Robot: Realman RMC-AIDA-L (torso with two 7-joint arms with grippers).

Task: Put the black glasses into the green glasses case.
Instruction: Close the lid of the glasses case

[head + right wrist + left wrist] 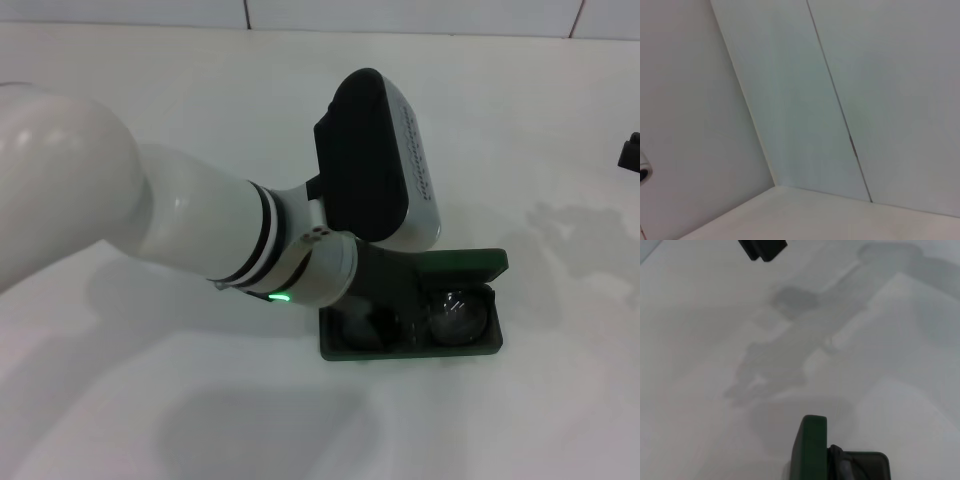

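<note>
The case (412, 345) lies open on the white desk (520, 420) nearest the robot, its tray facing up and its lid (465, 262) raised along the far edge; in the left wrist view that lid shows edge-on as a smooth, hard green shell with rounded corners; the lining looks dark and soft. The glasses (455, 312) sit in the tray, one round clear lens catching light, the other half hidden under the arm; thin black frame, so the placing looks all but done. The left end effector (385, 285) hangs just over the tray's left half, likely to set the glasses down or let them go; its fingers are covered by the wrist, so how far they are parted, or whether they grip anything, cannot be told. Beyond, the left arm's glossy white shell and black camera housing (365, 150) stand above the desk. The right end effector (630, 152) is parked at the far right edge; it is nearly closed.
</note>
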